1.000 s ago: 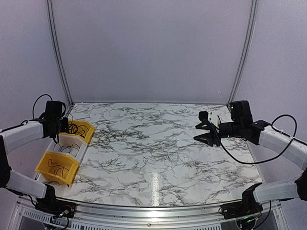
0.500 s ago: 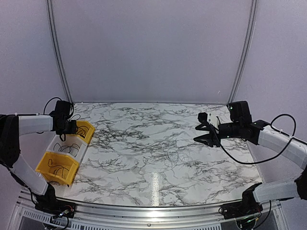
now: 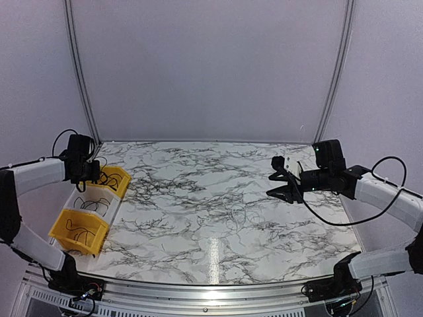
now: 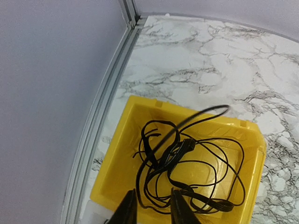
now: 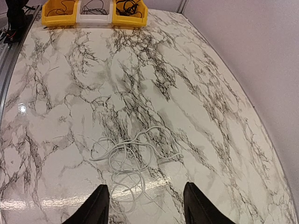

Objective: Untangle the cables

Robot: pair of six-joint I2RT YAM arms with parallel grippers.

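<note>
A bundle of black cables (image 4: 187,158) lies loosely coiled inside a yellow bin (image 4: 117,158), one strand arching up over its far rim. My left gripper (image 4: 152,210) hovers over the bin's near edge with its jaws a little apart; strands lie below the gap and nothing is pinched. From above, the left gripper (image 3: 88,176) sits by the far yellow bin (image 3: 119,177). A pale cable (image 5: 126,158) lies in loose loops on the marble, also seen as thin loops (image 3: 234,218) at mid-table. My right gripper (image 5: 145,205) hangs open above it, apart from it.
Three bins stand in a row at the table's left edge: the far yellow one, a white one (image 3: 99,198) and a near yellow one (image 3: 79,228), each with black wire inside. A metal rail (image 4: 100,107) runs along the wall beside them.
My left gripper has opened over the far yellow bin and the black cables now rest there. The left arm shifted slightly. The right arm has barely moved.
</note>
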